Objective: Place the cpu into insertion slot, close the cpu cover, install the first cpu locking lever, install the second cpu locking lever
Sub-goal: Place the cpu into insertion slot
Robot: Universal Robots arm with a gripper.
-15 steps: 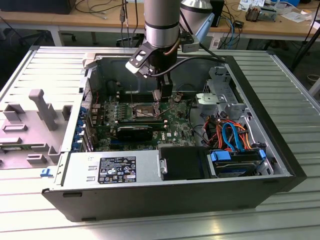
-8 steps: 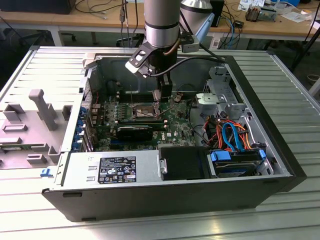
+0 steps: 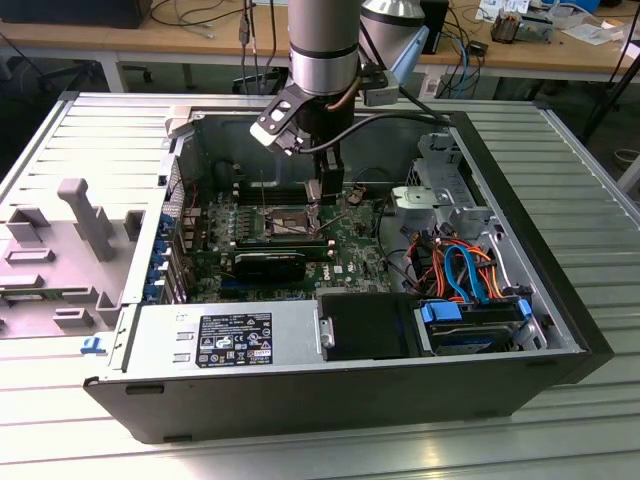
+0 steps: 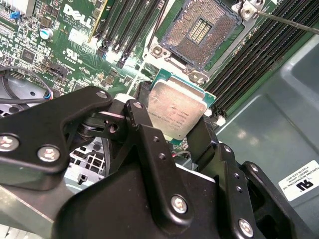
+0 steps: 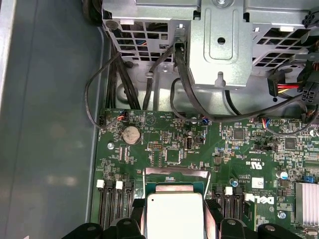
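My gripper point(image 4: 174, 122) is shut on the cpu point(image 4: 175, 110), a flat square chip with a silvery top on a green edge, pinched between the two black fingers point(image 4: 138, 115). It hangs above the motherboard, a short way off the insertion slot point(image 4: 199, 30), which lies open with its gold-brown contact field bare. In the first wrist view the cpu point(image 5: 174, 213) sits in the gripper point(image 5: 174, 224), with the grey cpu cover point(image 5: 175, 173) raised just beyond it. The exterior view has the gripper point(image 3: 322, 197) low inside the case, over the insertion slot point(image 3: 290, 217).
Long black memory slots point(image 4: 249, 55) flank the socket, and a thin metal lever point(image 4: 286, 21) sticks out by its corner. A grey drive cage point(image 5: 219, 45) with black cables stands at the board's edge. The power supply point(image 3: 225, 340) and bundled orange and blue cables point(image 3: 465, 265) fill the case's near side.
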